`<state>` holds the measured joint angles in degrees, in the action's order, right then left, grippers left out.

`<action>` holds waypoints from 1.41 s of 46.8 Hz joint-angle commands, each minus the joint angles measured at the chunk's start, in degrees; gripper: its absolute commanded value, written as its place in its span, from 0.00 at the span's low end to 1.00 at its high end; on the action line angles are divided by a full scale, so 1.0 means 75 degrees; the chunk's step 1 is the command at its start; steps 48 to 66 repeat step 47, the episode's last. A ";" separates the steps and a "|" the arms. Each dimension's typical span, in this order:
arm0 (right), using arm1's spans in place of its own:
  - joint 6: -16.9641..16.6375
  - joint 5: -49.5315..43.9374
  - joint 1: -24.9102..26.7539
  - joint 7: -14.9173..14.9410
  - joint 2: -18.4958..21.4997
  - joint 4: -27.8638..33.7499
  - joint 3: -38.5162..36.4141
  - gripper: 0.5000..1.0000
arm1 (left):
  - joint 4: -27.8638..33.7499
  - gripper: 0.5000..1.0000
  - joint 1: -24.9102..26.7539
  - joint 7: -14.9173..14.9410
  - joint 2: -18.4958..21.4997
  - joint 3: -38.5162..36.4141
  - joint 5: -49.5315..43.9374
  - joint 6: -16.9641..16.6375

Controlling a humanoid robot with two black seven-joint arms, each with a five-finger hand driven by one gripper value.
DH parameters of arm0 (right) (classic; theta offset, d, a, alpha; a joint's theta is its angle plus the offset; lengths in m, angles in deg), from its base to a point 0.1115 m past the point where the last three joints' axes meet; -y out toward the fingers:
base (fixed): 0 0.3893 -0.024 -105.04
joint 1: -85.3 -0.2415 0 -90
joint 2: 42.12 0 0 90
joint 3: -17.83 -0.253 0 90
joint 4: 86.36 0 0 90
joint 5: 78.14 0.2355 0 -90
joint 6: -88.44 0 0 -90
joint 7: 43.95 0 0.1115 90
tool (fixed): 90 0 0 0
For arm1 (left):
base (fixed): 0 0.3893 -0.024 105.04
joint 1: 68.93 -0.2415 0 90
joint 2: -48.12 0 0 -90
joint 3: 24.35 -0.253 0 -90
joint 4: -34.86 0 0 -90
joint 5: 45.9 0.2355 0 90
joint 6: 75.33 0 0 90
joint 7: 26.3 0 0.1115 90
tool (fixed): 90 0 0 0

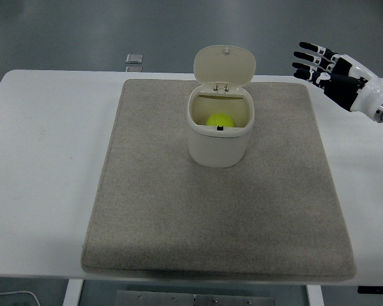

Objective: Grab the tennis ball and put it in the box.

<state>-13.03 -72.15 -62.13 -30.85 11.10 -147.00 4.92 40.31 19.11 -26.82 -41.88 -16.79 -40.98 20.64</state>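
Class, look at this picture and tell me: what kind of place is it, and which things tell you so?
Most likely a robot test lab. A plain white table carries only a grey mat and a small lidded box with a tennis ball inside, while a robot hand hangs open at the right.

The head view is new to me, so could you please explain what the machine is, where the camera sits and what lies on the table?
The camera sits high on a humanoid robot, looking down over a white table. The black-and-white thing at the right edge is the robot's right hand, fingers spread, holding nothing, above the table's far right corner. No left arm shows. A grey mat covers the table's middle. On it stands a cream box with its hinged lid tipped up; the yellow tennis ball lies inside. A small square object lies by the far edge.
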 commanded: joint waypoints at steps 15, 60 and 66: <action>0.0487 0.1463 0.0016 -0.0587 0.0228 0.0585 -0.0048 0.81 | 0.0000 0.98 -0.0008 0.0000 0.0000 0.0000 0.0000 0.0001; -0.0416 0.0209 0.0004 -0.0517 0.0205 0.0608 -0.0024 0.83 | 0.0000 0.98 0.0004 0.0000 0.0000 0.0000 0.0000 0.0001; -0.0416 0.0209 0.0004 -0.0517 0.0205 0.0608 -0.0024 0.83 | 0.0000 0.98 0.0004 0.0000 0.0000 0.0000 0.0000 0.0001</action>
